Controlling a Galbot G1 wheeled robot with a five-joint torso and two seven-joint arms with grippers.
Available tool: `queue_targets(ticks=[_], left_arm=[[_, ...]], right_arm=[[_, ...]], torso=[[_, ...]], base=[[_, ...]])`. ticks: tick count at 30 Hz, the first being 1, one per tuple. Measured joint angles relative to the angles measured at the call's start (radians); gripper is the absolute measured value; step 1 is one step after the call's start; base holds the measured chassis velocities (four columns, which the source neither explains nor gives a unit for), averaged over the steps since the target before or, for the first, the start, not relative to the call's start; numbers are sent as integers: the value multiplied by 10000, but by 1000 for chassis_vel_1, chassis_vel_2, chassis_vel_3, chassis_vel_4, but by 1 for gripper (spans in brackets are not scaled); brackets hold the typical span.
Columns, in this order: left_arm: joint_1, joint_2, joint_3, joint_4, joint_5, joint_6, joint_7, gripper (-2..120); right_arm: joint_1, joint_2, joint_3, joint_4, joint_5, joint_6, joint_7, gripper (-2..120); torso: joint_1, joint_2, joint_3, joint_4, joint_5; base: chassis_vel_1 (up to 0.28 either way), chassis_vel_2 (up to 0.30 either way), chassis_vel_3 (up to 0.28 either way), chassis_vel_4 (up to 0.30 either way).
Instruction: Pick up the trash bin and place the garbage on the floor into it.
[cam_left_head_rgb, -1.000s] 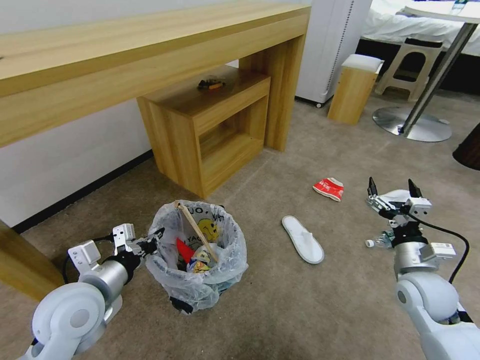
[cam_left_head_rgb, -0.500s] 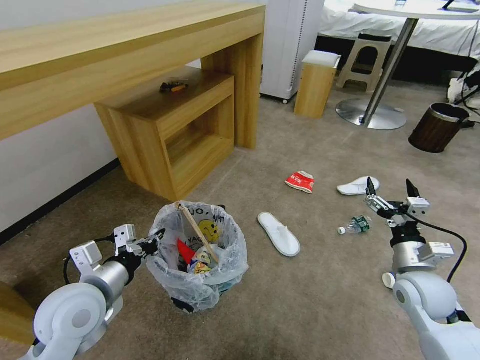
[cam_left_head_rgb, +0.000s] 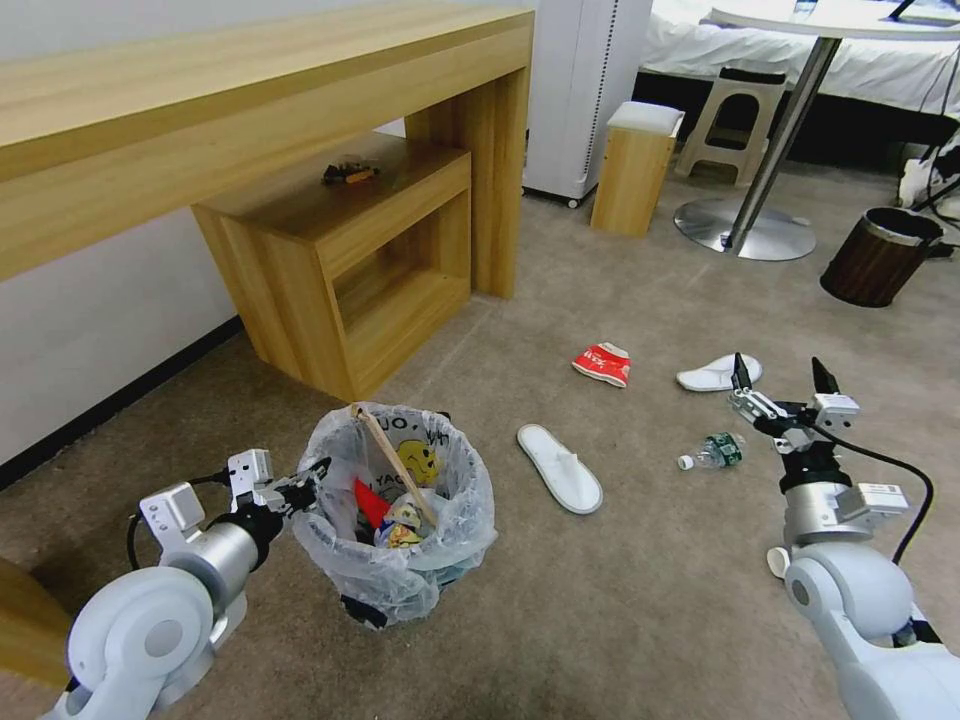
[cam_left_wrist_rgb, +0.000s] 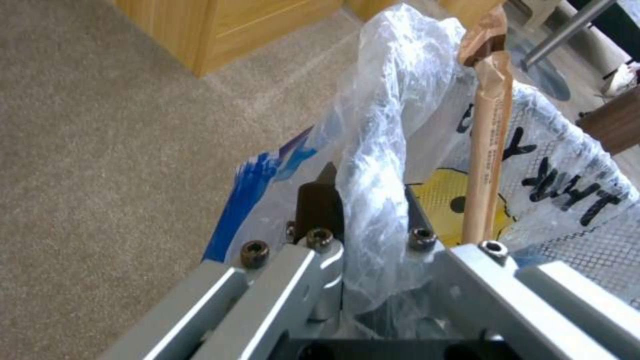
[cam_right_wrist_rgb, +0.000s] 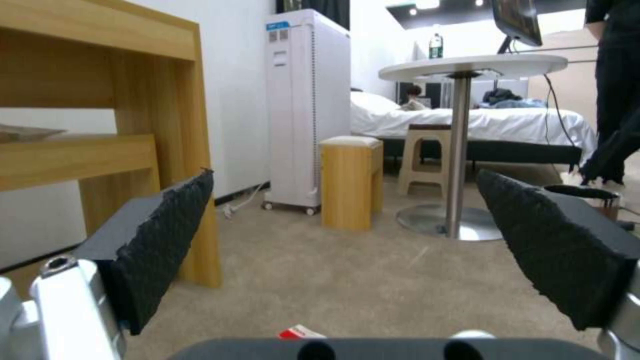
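The trash bin (cam_left_head_rgb: 395, 515), lined with a crinkly plastic bag showing a yellow figure, hangs at my lower left with a wooden stick (cam_left_head_rgb: 392, 462) and wrappers inside. My left gripper (cam_left_head_rgb: 305, 485) is shut on the bin's rim; in the left wrist view the left gripper (cam_left_wrist_rgb: 363, 210) pinches the bag (cam_left_wrist_rgb: 393, 100) beside the stick (cam_left_wrist_rgb: 487, 165). On the floor (cam_left_head_rgb: 650, 600) lie a red wrapper (cam_left_head_rgb: 602, 363), two white slippers (cam_left_head_rgb: 560, 468) (cam_left_head_rgb: 718, 373) and a clear bottle (cam_left_head_rgb: 712, 451). My right gripper (cam_left_head_rgb: 782, 378) hovers open just right of the bottle, with nothing between its fingers in the right wrist view (cam_right_wrist_rgb: 347, 250).
A wooden desk with a low shelf unit (cam_left_head_rgb: 340, 240) stands along the wall behind the bin. Farther back are a wooden stool (cam_left_head_rgb: 635, 165), a round table's metal base (cam_left_head_rgb: 745, 228), a white appliance (cam_left_head_rgb: 585, 90) and a brown wood-grain bin (cam_left_head_rgb: 878, 255).
The camera turned right, so the whole scene slid left, bringing the bottle, second slipper and brown bin into sight, then settled. Both grippers keep their poses.
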Motion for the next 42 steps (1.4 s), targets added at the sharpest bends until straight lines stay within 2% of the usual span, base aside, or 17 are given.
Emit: queue_targets(ticks=[29, 37, 42], left_arm=[[-11, 47, 6, 67, 38, -36, 33, 3], [-64, 46, 19, 118, 3, -75, 45, 3], [-81, 44, 22, 128, -54, -107, 12, 3]], right_arm=[[89, 92, -100, 27, -3, -17, -1, 100], [99, 103, -101, -2, -8, -18, -3, 100], [114, 105, -103, -2, -1, -17, -22, 100]], torso=[[0, 0, 0, 1, -1], [0, 0, 0, -6, 0], [0, 1, 0, 5, 0]], base=[[0, 0, 0, 0], [-45, -37, -38, -39], [0, 0, 0, 0]])
